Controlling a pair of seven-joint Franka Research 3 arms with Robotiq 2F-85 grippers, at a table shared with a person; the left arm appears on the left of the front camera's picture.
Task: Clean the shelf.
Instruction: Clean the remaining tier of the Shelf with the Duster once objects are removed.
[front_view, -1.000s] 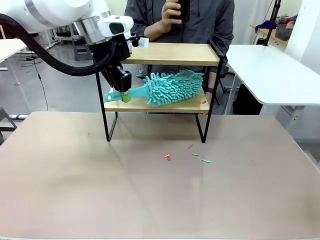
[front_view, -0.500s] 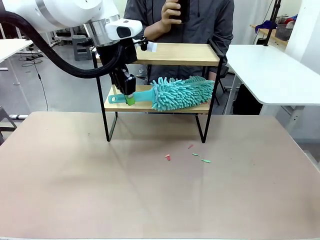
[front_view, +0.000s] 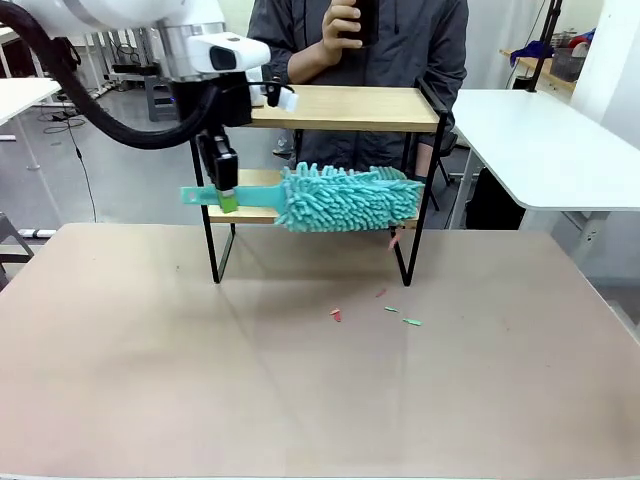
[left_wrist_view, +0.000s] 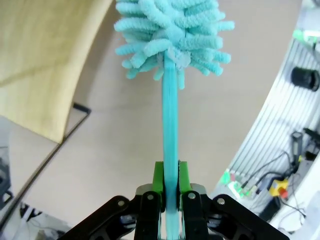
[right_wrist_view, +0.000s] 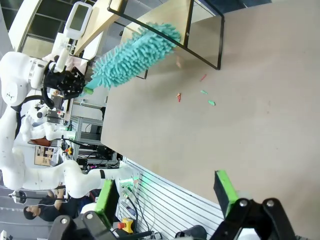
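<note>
The shelf (front_view: 350, 107) stands at the table's far side, two wooden boards in a black frame. My left gripper (front_view: 227, 197) is shut on the flat handle of a teal fluffy duster (front_view: 345, 198). The duster's head lies along the front edge of the lower board. A small red scrap (front_view: 393, 240) is in the air just below the board's right end. In the left wrist view, green pads (left_wrist_view: 158, 177) clamp the teal handle (left_wrist_view: 170, 125), and the duster head (left_wrist_view: 172, 30) sits beside a wooden board (left_wrist_view: 45, 60). My right gripper (right_wrist_view: 165, 195) hangs open over the table, far from the shelf (right_wrist_view: 150, 15).
Several red and green scraps (front_view: 336, 314) lie on the tan table (front_view: 200, 380) in front of the shelf. A person (front_view: 360, 40) stands behind the shelf holding a dark phone. White tables (front_view: 560, 140) stand to the left and right.
My left gripper has pulled the duster leftward and toward the front of the lower board. A red scrap that lay at the board's right end has been swept off and is falling.
</note>
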